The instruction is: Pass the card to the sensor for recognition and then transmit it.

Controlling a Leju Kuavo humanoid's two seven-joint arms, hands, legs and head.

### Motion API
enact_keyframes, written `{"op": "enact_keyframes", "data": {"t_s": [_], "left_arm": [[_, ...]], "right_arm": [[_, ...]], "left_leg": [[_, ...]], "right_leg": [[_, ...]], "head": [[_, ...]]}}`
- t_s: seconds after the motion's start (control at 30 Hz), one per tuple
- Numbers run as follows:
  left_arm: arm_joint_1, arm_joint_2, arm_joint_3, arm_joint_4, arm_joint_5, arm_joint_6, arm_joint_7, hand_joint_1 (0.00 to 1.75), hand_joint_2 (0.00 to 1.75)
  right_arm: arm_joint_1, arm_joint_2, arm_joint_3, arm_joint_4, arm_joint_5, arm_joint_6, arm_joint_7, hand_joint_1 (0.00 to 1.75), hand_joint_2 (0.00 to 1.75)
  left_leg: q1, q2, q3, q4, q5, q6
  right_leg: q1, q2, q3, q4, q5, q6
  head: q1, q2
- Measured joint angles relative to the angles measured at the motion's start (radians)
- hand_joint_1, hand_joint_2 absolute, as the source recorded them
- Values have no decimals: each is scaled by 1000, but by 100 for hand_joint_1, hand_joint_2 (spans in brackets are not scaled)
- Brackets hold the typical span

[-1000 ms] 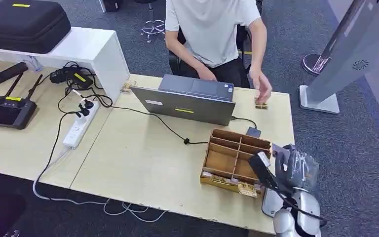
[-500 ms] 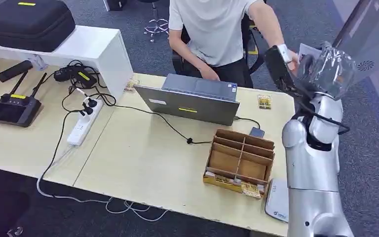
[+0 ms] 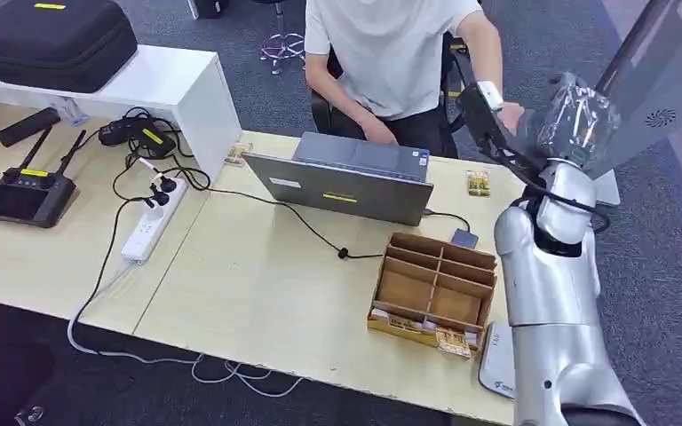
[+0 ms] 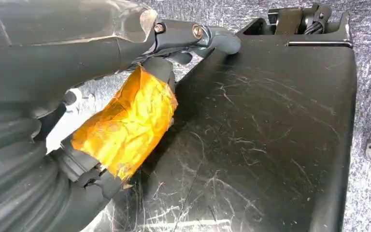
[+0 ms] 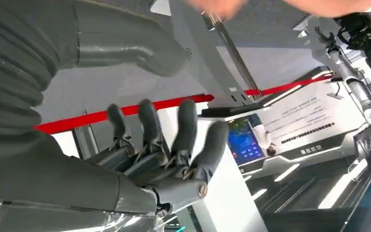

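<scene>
- Right hand (image 3: pixel 577 120), grey, wrapped in clear plastic: raised at 1 o'clock from the brown cardboard divided box (image 3: pixel 435 284), beyond the pale wooden table (image 3: pixel 257 293); fingers (image 5: pixel 186 130) spread apart, nothing between them.
- Left hand (image 4: pixel 140 96), thumb bound in orange tape: fingers stretched straight, holding nothing.
- Person's hand (image 3: pixel 508 114): at 9 o'clock from the right hand, just beside it.
- Card: not made out in either robot hand; whereabouts cannot be told, possibly with the person's hand.
- White flat pad (image 3: pixel 495 355): at 5 o'clock from the box, likely the sensor.
- Step in hand: judged the handover.
- Next move: calls for confirming release, then lowering the arm clear of the grey laptop (image 3: pixel 342 182).
</scene>
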Motion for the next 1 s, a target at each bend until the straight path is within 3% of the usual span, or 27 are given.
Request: {"op": "enact_keyframes", "data": {"t_s": [0.13,0.3,0.5,0.8,1.0], "left_arm": [[0,0,0,0,0,2,0,0,175],[0,0,0,0,1,8,2,0,175],[4,-4,0,0,10,34,24,0,175],[4,-5,0,2,53,74,33,0,175],[4,-5,4,7,62,86,38,0,175]], "right_arm": [[18,-1,-10,-2,-23,-2,-40,0,175],[97,-8,-19,-78,-72,-3,-138,0,175],[334,-40,41,-334,-169,0,-281,0,175],[701,-157,230,-709,-193,1,-326,0,175],[799,-208,273,-816,-199,2,-331,0,175]], "left_leg": [[0,0,0,0,0,0],[0,0,0,0,0,0],[0,0,0,0,-1,1],[1,7,-1,0,-4,2],[1,11,0,0,-5,2]], "right_leg": [[0,0,0,0,0,0],[0,0,-1,0,0,0],[0,-1,0,-1,-2,3],[1,2,-1,-1,-3,3],[1,5,-2,-1,-2,3]], "head": [[0,0],[0,0],[0,0],[0,0],[0,0]]}}
